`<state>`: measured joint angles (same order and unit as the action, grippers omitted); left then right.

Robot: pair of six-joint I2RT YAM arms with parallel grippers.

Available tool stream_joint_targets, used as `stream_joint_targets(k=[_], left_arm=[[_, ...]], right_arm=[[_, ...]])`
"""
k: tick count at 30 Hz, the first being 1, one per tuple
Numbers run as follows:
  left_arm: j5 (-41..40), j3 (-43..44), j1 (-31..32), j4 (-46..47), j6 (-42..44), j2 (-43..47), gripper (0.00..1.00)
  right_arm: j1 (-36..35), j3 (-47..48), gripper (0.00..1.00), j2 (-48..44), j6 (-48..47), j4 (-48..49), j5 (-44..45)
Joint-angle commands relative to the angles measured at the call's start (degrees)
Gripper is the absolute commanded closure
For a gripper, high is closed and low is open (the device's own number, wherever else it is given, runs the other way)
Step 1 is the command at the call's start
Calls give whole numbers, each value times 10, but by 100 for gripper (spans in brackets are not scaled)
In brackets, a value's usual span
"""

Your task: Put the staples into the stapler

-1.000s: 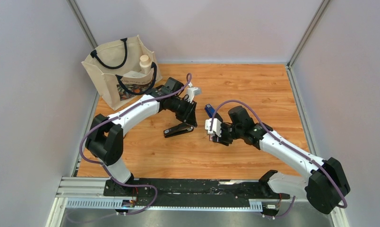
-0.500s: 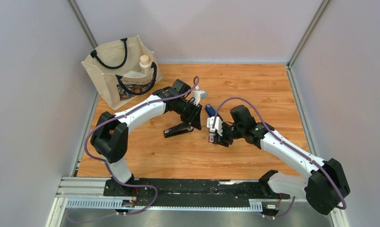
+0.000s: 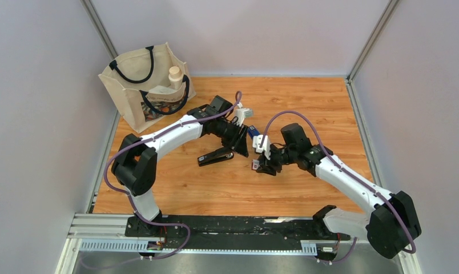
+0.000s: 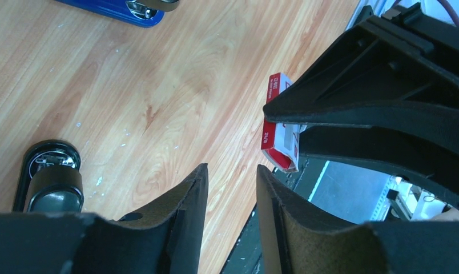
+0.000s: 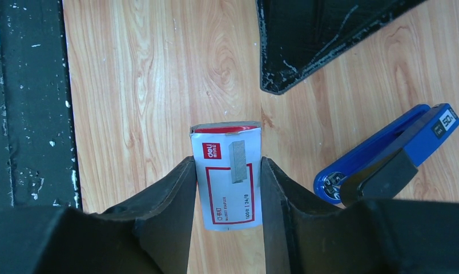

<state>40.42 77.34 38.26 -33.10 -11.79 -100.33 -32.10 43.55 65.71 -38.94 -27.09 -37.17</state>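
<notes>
- Wooden table is carrying everything, its grain smooth.
- Right gripper is clamping the flat white-and-red staples above mid-table.
- Left gripper is hovering part-open, empty.
- Blue stapler is lying just right of the box.

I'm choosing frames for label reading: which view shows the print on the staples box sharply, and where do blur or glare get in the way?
Right wrist view: the staples are sharp and evenly lit, the print readable, while the right tool is dark in the foreground. Left wrist view: the box is half hidden; the left tool looks soft. Top view: the box is too small to read. No strong glare.
</notes>
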Motion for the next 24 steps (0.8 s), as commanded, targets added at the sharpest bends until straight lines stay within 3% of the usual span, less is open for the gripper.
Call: stream_joint_targets(k=[1,24], left_arm=[[15,21,2,32,-31,-7,54],[46,-14,6,89,-63,7,59]], right_arm=[[2,23,62,8,23,20,-23],[51,36,64,25,69,27,-72]])
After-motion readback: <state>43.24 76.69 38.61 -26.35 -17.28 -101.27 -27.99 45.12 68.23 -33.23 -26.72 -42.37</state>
